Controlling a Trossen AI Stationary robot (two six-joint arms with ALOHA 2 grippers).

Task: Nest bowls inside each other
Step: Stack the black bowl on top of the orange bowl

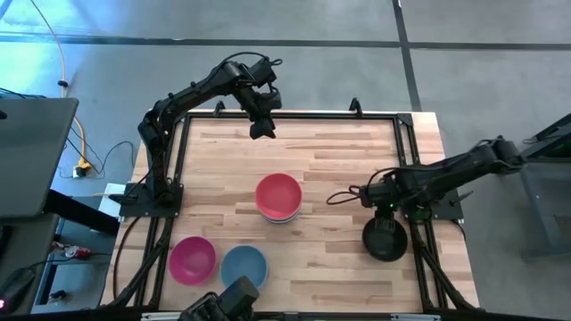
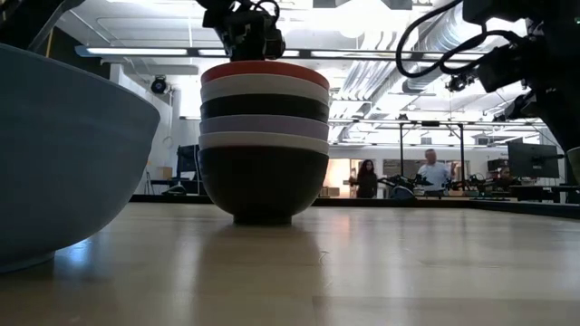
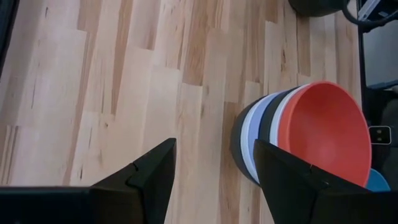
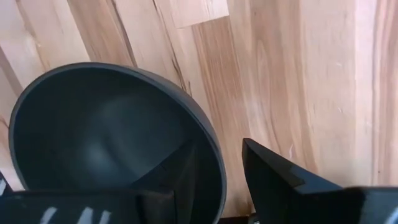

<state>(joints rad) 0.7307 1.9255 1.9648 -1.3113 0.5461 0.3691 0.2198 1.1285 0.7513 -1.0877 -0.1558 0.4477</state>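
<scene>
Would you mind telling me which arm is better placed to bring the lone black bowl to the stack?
Right. The right gripper straddles the black bowl's rim, one finger inside and one outside. The left gripper hangs open near the table's far edge, beyond the stack.

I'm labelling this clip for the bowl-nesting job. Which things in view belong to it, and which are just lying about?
Belonging to the job:
- stack of nested round bowls, red on top
- magenta pink round bowl
- light blue round bowl
- black round bowl, right gripper straddling its rim
- left gripper, open, empty

Lying about:
- wooden table
- yellow cable
</scene>
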